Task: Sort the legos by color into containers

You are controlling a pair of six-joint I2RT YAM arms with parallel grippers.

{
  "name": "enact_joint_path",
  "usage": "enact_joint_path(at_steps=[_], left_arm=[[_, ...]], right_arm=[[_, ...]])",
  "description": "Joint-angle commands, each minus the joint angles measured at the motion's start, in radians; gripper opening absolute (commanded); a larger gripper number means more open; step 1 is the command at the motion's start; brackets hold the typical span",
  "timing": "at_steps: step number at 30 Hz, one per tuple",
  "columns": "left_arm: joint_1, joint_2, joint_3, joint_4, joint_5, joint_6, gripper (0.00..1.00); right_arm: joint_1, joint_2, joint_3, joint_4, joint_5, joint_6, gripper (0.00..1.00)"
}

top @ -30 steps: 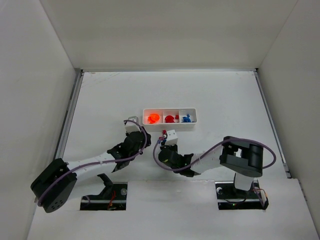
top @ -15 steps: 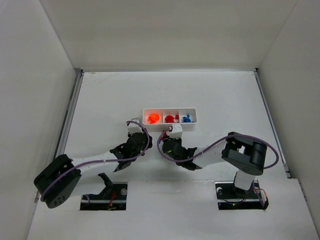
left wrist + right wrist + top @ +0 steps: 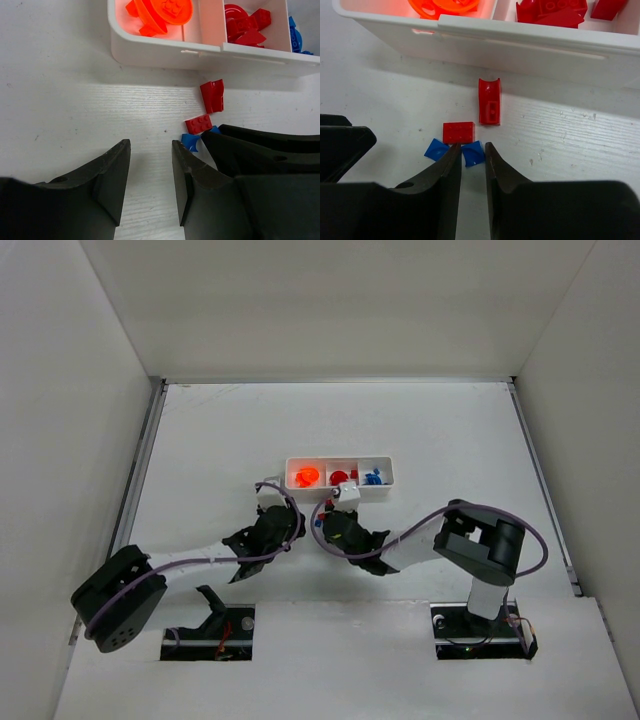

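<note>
Pinched narrowly between the matte black tips of the right hand point(image 3: 472, 145): a small glossy blue lego point(image 3: 473, 154), lying on the grainy white counter point(image 3: 580, 140), just beside a studded red brick point(image 3: 458, 132), near the smooth white three-compartment tray point(image 3: 530, 50). Parted wider and gripping nothing: the left hand point(image 3: 149, 145).

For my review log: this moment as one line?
left pincer open, empty | right pincer tips flank blue lego, grip unclear | red brick beside it
</note>
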Motion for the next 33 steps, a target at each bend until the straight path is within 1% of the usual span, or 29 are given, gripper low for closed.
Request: enact_joint_path(at_steps=[1,7,10,13,17,20,25,31,33], left_arm=[[-0.013,0.019,0.044,0.034,-0.013,0.004,0.37],[-0.028,0.046,0.059,0.060,-0.016,0.005,0.41],[-0.041,0.067,0.079,0.070,-0.018,0.010,0.41],[-0.050,0.098,0.109,0.077,-0.021,0.033,0.41],[-0.050,0.163,0.148,0.112,-0.041,0.103,0.41],[-0.047,0.214,0.171,0.132,-0.036,0.131,0.41],[-0.071,0.269,0.225,0.132,-0.035,0.134,0.42],[-0.097,0.348,0.315,0.116,-0.068,0.154,0.43],[-0.104,0.374,0.344,0.096,-0.090,0.155,0.43]], right_arm=[[0.000,-0.014,-0.048,-0.009,-0.024,0.024,0.26],[0.050,-0.163,-0.160,-0.019,0.039,0.075,0.24],[0.056,-0.270,-0.207,-0.035,0.054,0.090,0.24],[0.055,-0.402,-0.232,-0.087,0.055,0.096,0.24],[-0.022,-0.544,-0.224,-0.175,0.042,0.078,0.24],[-0.123,-0.614,-0.203,-0.206,-0.004,0.040,0.25],[-0.301,-0.605,-0.160,-0.203,-0.110,0.006,0.25],[-0.411,-0.536,-0.066,-0.210,-0.173,-0.040,0.25],[-0.427,-0.505,-0.040,-0.213,-0.191,-0.061,0.25]])
